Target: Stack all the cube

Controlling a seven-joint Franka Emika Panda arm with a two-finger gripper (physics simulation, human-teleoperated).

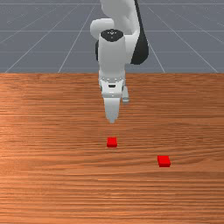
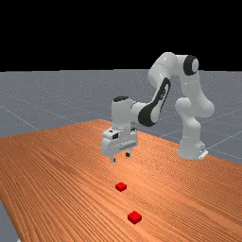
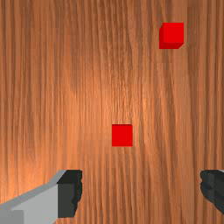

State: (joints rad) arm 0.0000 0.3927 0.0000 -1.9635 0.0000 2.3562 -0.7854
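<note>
Red nearer cube (image 1: 112, 142): resting on the table (image 1: 52, 188), not quite beneath the gripper (image 2: 120, 157)
Farther cube (image 1: 164, 161): lying toward the front view's right, probably serving as base
Fingers (image 3: 68, 194): standing wide apart, holding nothing; ideally centring over the nearer cube before lowering straight

The table (image 1: 52, 183) is surfaced in wood with fine, streaked grain, and a satin sheen is seen on it in the far view. The arm (image 2: 191, 87) is clad in smooth, plastic-like shells with a soft sheen; on the gripper (image 2: 120, 157), metal-like fingers (image 3: 35, 205) are faced with matt, rubber-like pads (image 3: 66, 199). One cube (image 3: 122, 135) and the other cube (image 3: 171, 33) are finished smooth and matt, like moulded plastic.
</note>
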